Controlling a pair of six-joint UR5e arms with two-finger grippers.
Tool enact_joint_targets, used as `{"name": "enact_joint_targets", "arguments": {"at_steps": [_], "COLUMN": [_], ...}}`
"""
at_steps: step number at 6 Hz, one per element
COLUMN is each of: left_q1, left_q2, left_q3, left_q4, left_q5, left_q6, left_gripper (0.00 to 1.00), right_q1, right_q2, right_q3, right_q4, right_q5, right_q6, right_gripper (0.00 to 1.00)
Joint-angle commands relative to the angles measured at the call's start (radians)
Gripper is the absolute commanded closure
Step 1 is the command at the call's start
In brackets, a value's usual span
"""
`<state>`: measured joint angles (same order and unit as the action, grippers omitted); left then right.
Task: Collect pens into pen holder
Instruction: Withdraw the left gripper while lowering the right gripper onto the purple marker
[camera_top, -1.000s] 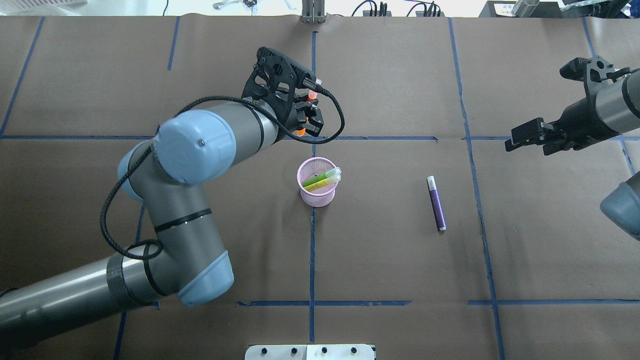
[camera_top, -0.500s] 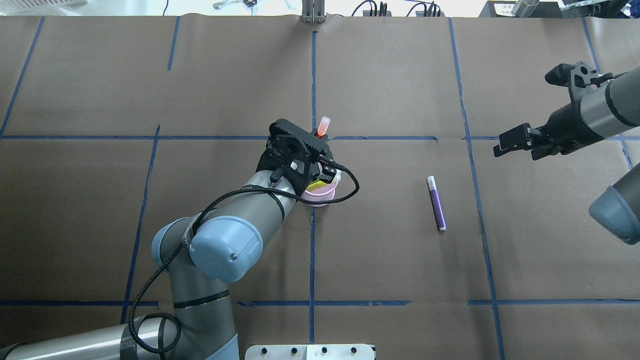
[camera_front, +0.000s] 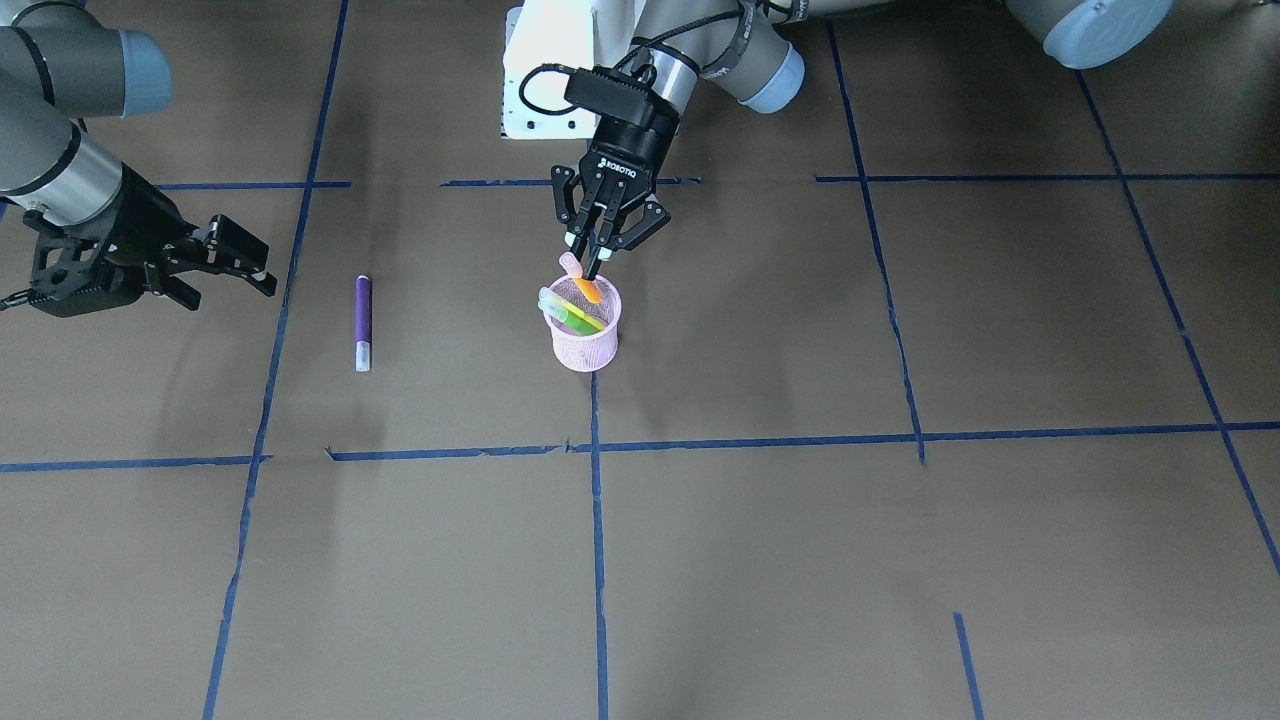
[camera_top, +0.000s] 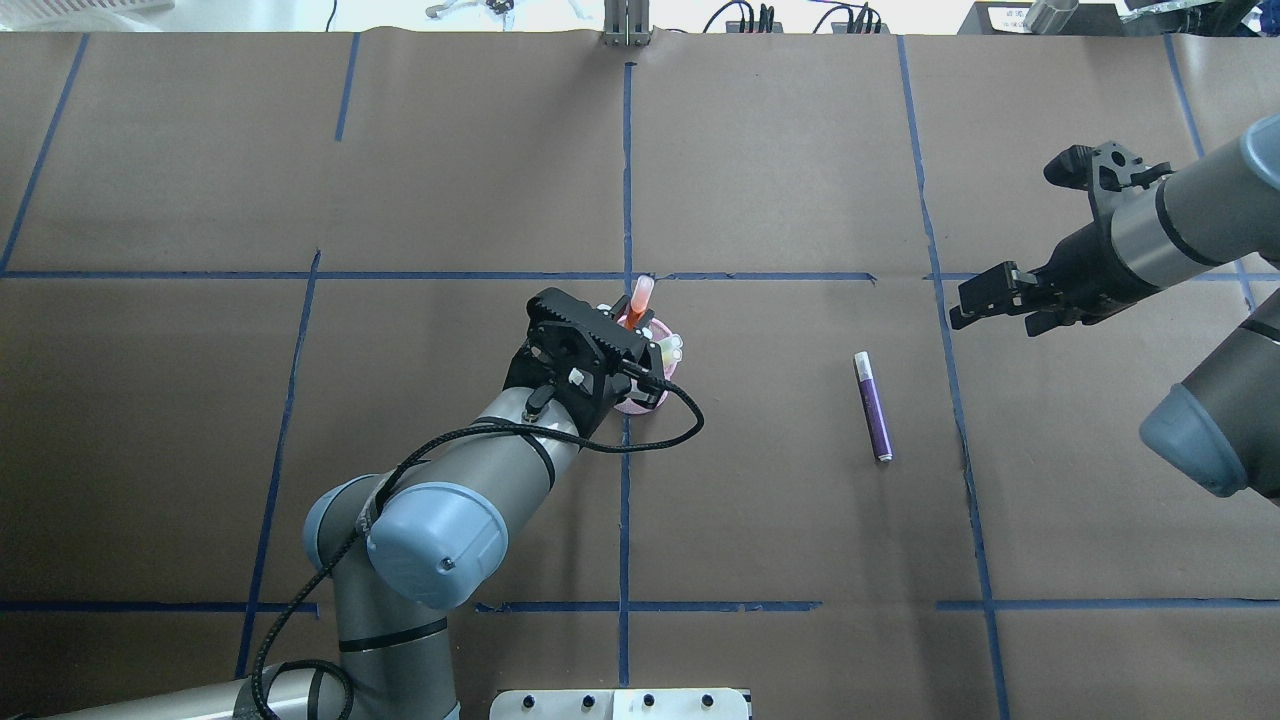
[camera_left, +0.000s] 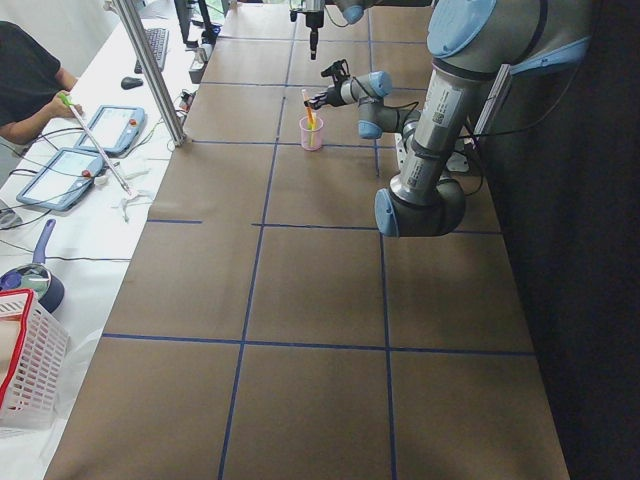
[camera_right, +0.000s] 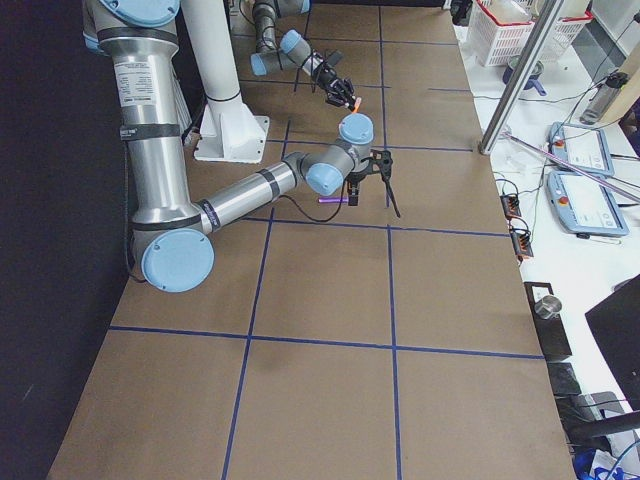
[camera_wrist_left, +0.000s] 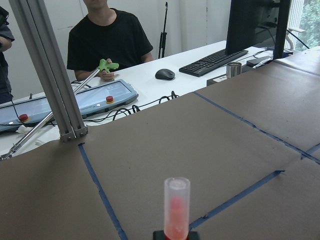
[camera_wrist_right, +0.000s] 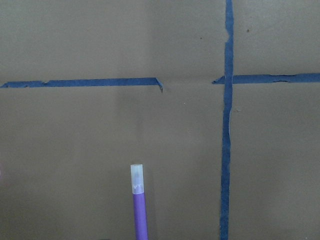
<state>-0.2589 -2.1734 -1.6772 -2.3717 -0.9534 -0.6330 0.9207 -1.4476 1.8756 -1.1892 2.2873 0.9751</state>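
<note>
A green pen and a yellow pen were seen lodged in the pink mesh pen holder (camera_front: 585, 350), the orange pen (camera_front: 584, 287) was held clamped by the left gripper (camera_front: 590, 262) at its rim, and the purple pen (camera_front: 363, 310) was left lying on the table, near the spread-open right gripper (camera_front: 265, 272)

Seen from overhead, the left claw (camera_top: 631, 322) and its wrist cover most of the pen holder (camera_top: 648, 403), midway between the counter's left and right edges. Only a sliver of pink mesh, the pale cap tips of the green and yellow pens (camera_top: 672, 348) and the upper part of the orange pen (camera_top: 640, 296) show. The left wrist view cuts the orange pen off at its bottom edge, and the right wrist view likewise cuts the purple pen (camera_wrist_right: 139, 206), leaving just the cap and a short stretch of barrel. Viewed from the counter's left end, the pen holder is too small to tell which pens it holds.
</note>
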Motion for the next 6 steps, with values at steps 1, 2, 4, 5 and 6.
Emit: {"name": "enact_joint_targets", "arguments": {"at_steps": [1,2,4,5,6], "left_q1": [0.004,0.003,-0.028,-0.067,-0.121], "left_q2": [0.004,-0.002,-0.005,0.007,0.039], "left_q3": [0.010,0.001,-0.021,-0.013,-0.013], "left_q4": [-0.058,-0.061,-0.063,-0.048,0.007], "left_q5": [0.005,0.005,0.004,-0.010,-0.078], "left_q6": [-0.002,-0.004,-0.011,-0.008,-0.008], "left_gripper": [0.00,0.00,0.00,0.00,0.00], "right_q1": [-0.031,-0.057,-0.112,-0.143,-0.172], "right_q2": [0.041,0.097,0.200,0.226,0.271], "right_q3": [-0.036,-0.076,-0.203,-0.228,-0.246], "right_q4": [-0.001,0.000,-0.019,-0.091,-0.210], "right_q5": [0.000,-0.003,-0.026,-0.025,-0.026], "right_q6": [0.014,0.071,0.100,0.094,0.082], "right_gripper": [0.02,0.02,0.02,0.03,0.06]}}
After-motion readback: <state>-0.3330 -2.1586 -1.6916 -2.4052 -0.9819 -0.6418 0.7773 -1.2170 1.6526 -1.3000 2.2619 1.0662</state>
